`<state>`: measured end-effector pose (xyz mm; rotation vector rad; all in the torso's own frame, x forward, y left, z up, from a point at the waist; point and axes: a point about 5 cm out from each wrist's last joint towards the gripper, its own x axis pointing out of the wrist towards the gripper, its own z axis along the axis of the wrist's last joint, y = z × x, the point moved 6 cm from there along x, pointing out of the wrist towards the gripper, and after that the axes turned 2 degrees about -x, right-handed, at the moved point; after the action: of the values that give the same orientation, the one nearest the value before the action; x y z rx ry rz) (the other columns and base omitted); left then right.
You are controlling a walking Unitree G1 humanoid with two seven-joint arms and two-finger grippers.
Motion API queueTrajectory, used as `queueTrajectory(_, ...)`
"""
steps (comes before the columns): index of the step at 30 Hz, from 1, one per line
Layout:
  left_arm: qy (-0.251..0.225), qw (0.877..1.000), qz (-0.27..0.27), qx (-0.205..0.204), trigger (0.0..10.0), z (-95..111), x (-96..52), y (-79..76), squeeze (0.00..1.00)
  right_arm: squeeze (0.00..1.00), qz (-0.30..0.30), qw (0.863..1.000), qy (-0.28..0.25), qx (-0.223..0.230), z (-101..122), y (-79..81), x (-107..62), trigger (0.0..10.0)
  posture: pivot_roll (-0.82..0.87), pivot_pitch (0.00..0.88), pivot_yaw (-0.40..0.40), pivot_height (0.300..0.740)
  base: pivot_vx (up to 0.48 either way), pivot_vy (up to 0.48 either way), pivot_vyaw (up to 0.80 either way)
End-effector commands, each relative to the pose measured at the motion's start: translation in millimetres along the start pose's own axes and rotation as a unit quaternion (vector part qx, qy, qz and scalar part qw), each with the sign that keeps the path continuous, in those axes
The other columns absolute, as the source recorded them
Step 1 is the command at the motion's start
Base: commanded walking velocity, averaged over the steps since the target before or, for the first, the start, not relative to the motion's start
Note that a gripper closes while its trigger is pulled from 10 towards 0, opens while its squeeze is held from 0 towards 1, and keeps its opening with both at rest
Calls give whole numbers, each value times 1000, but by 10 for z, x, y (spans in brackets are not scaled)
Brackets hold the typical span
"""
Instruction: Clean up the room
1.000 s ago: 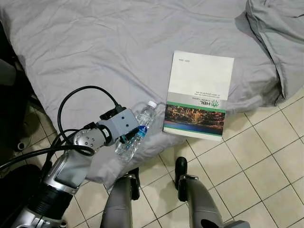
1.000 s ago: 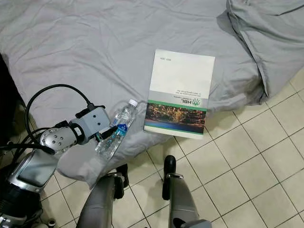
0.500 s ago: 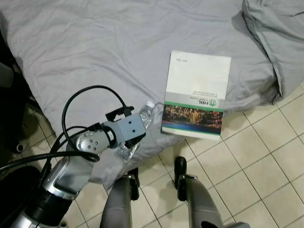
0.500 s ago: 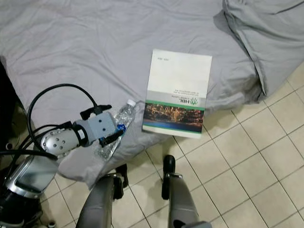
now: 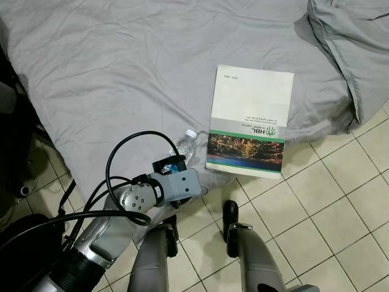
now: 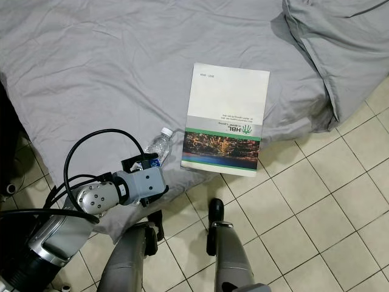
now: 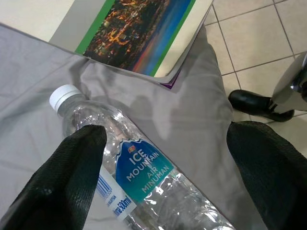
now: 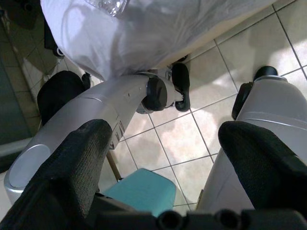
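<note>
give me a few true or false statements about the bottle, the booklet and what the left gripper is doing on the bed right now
1. The water bottle lies on its side on the grey sheet. True.
2. The bottle's cap is off. False: a white cap is on it.
3. The left gripper is open, one finger at each side of the bottle. True.
4. The booklet lies on the tiled floor. False: it lies on the sheet near the bed's edge.
5. The bottle rests on top of the booklet. False: it lies beside it, apart.
</note>
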<state>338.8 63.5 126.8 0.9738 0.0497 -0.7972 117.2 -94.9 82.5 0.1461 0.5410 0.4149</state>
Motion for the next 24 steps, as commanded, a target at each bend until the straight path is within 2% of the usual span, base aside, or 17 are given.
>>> queueTrajectory(1, 15, 999, -40, -2, 10000, -112, 7, -292, 0, 0, 3, 999, 36, 17, -174, 45, -51, 10000, -114, 833, 122, 740, 0, 0, 0)
queueTrajectory(6, 26, 998, -49, 13, 10000, -183, 12, -370, 0, 0, 3, 999, 37, 19, -182, 56, -52, 10000, -112, 835, 124, 740, 0, 0, 0)
queueTrajectory(9, 40, 997, -53, 38, 10000, -276, 19, -435, 0, 0, 3, 999, 38, 19, -189, 62, -51, 10000, -112, 838, 125, 740, 0, 0, 0)
queueTrajectory(11, 50, 996, -65, 36, 10000, -347, 31, -544, 0, 0, 4, 999, 40, 20, -199, 65, -55, 10000, -107, 843, 127, 740, 0, 0, 0)
queueTrajectory(13, 54, 996, -67, 34, 10000, -379, 41, -583, 0, 0, 4, 999, 41, 20, -203, 67, -55, 10000, -107, 843, 127, 740, 0, 0, 0)
queueTrajectory(16, 61, 996, -62, 30, 10000, -421, 64, -597, 0, 0, 5, 999, 42, 20, -205, 69, -56, 10000, -110, 844, 123, 740, 0, 0, 0)
queueTrajectory(19, 87, 995, -15, 51, 10000, -604, 177, -484, 0, 0, 5, 999, 43, 19, -204, 73, -60, 10000, -117, 845, 119, 740, 0, 0, 0)
queueTrajectory(24, 99, 993, -9, 56, 10000, -682, 244, -491, 0, 0, 5, 999, 43, 19, -207, 74, -63, 10000, -117, 845, 119, 740, 0, 0, 0)
